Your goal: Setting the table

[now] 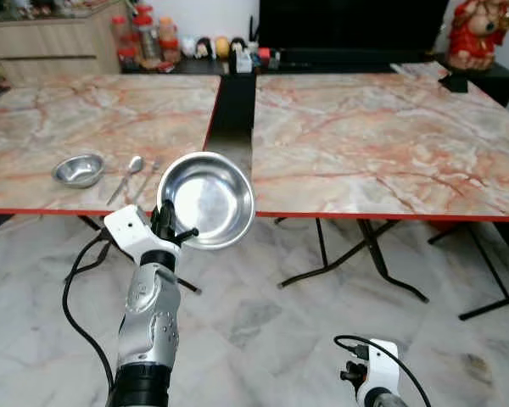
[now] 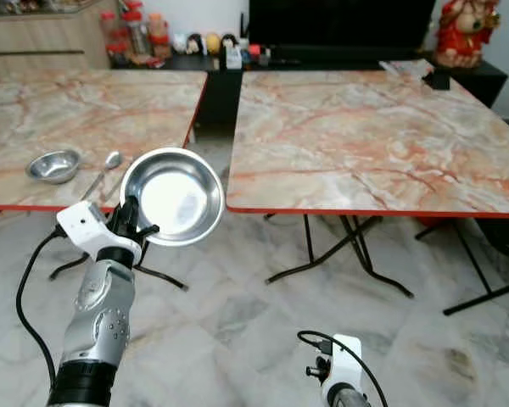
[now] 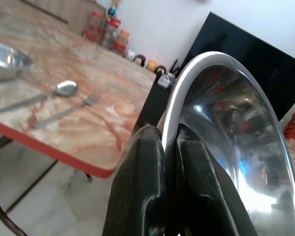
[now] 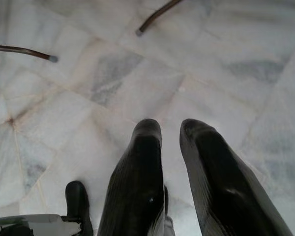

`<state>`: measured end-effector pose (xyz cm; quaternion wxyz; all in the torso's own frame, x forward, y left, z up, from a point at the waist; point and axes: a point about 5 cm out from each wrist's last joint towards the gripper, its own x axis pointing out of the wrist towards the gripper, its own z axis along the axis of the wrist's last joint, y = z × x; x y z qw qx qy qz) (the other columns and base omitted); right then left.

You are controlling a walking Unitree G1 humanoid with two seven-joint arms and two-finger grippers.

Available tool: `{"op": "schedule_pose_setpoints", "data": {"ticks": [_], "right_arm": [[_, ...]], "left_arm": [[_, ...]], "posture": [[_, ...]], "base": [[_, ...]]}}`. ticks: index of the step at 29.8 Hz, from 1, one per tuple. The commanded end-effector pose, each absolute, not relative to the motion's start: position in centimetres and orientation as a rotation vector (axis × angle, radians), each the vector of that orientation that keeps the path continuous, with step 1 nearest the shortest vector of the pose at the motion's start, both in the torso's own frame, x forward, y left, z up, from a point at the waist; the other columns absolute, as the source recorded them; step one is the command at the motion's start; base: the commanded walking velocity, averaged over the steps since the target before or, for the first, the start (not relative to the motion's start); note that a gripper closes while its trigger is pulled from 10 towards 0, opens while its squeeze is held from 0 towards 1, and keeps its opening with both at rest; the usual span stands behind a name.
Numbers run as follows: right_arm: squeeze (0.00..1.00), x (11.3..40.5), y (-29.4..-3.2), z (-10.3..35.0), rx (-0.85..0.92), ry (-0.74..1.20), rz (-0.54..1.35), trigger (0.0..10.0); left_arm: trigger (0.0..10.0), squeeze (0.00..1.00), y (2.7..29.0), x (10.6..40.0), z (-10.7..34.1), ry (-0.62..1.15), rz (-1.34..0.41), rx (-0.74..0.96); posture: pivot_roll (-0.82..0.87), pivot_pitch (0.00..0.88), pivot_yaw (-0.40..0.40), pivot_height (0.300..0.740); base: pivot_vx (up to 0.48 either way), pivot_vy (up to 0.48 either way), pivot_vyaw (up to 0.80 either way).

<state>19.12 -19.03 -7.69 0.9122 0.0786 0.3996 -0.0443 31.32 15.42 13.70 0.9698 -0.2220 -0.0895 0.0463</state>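
Nearest, low over the marble floor: right pincer, idle, fingers slightly parted with a narrow gap, holding nothing.

Further forward, raised in front of the desk edge: left pincer, fingers pressed onto the rim of a steel plate, one finger on each face of the rim. Plate held tilted, hollow side toward the head camera, still off the desk and hanging over the floor before the gap between the two desks.

Beyond, on the left desk near its front edge: small steel bowl, spoon just beside it, fork beside the spoon.

Step in hand, by judgement: carrying the plate to its place setting. Next move likely calls for levelling the plate, reaching over the red edge, lowering flat near the cutlery without knocking fork or spoon, then releasing.

Farther back: right desk, bare; jars and dark screen along the wall.
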Motion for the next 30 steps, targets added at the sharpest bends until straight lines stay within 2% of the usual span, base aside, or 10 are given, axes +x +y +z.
{"op": "schedule_pose_setpoints", "data": {"ticks": [1, 22, 25, 30], "right_arm": [[0.0, 19.5, -19.1, -7.4, 0.13, 0.808, -0.081, 10.0], [0.0, 19.4, -19.4, -7.5, 0.122, 0.818, -0.07, 10.0], [0.0, 19.4, -19.4, -7.5, 0.126, 0.82, -0.07, 10.0], [0.0, 19.5, -19.4, -7.4, 0.128, 0.817, -0.067, 10.0]], "left_arm": [[10.0, 0.0, 14.8, 31.8, 15.2, -0.239, 0.053, -0.437], [10.0, 0.0, 13.0, 32.1, 15.4, -0.243, -0.029, -0.432], [10.0, 0.0, 12.8, 32.2, 15.5, -0.246, -0.04, -0.437], [10.0, 0.0, 12.6, 32.3, 15.7, -0.256, -0.048, -0.451]], "posture": [[0.05, 0.0, 0.0, 0.74], [0.03, 0.0, 0.0, 0.74], [0.03, 0.0, -0.001, 0.74], [0.03, 0.0, -0.004, 0.74]], "base": [[0.412, 0.0, 0.0], [0.427, 0.0, 0.05], [0.308, 0.0, 0.0], [0.0, 0.0, 0.0]]}}
